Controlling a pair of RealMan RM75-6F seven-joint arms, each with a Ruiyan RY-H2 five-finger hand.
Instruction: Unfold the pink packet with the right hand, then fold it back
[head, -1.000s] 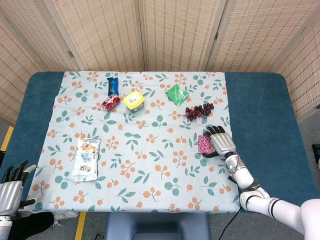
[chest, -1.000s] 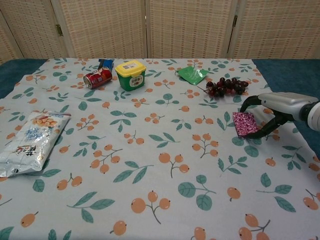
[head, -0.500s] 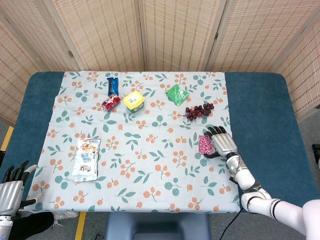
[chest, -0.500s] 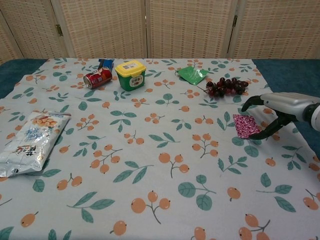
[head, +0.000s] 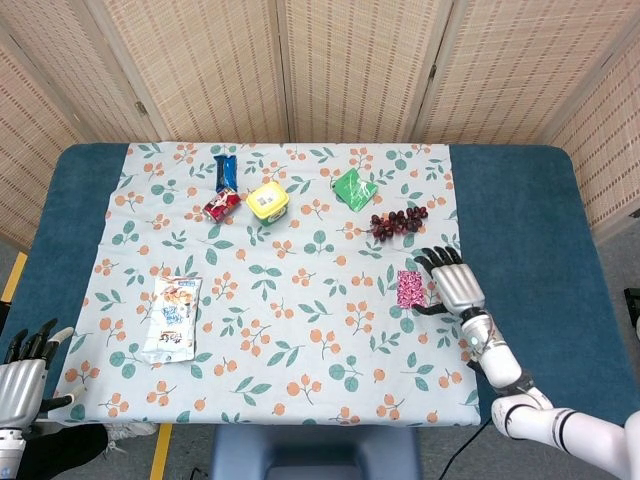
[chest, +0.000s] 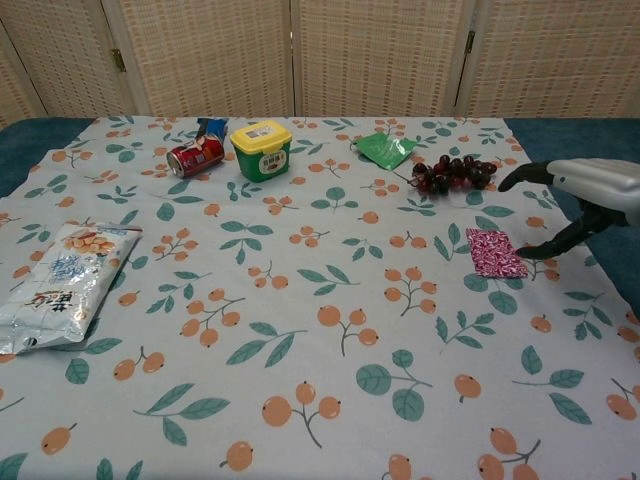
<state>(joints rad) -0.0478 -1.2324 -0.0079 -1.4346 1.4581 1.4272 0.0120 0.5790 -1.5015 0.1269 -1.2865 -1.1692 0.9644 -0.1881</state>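
The small pink patterned foil packet (head: 408, 289) (chest: 494, 251) lies flat on the floral tablecloth (head: 290, 330) (chest: 300, 340) that covers the blue desk (head: 520, 210), at about three o'clock from the cloth's centre in the head view. The right hand (head: 450, 282) (chest: 580, 200), silver with black fingers, sits just beside the packet at its three o'clock; its fingers are spread wide and it holds nothing, with the thumb reaching toward the packet's near edge, though whether it touches cannot be told. A bunch of dark red grapes (head: 398, 221) (chest: 452, 172) lies at twelve o'clock from the packet, and a green foil sachet (head: 354, 188) (chest: 386, 149) lies further on at eleven o'clock. Near the far edge stand a yellow-lidded green tub (head: 267, 201) (chest: 261, 149), a red drink can on its side (head: 221, 205) (chest: 195, 157) and a blue wrapped bar (head: 224, 171). A white snack bag (head: 173, 317) (chest: 58, 283) lies at nine o'clock, well apart. The left hand (head: 22, 375) rests off the desk at eight o'clock, fingers apart and holding nothing.
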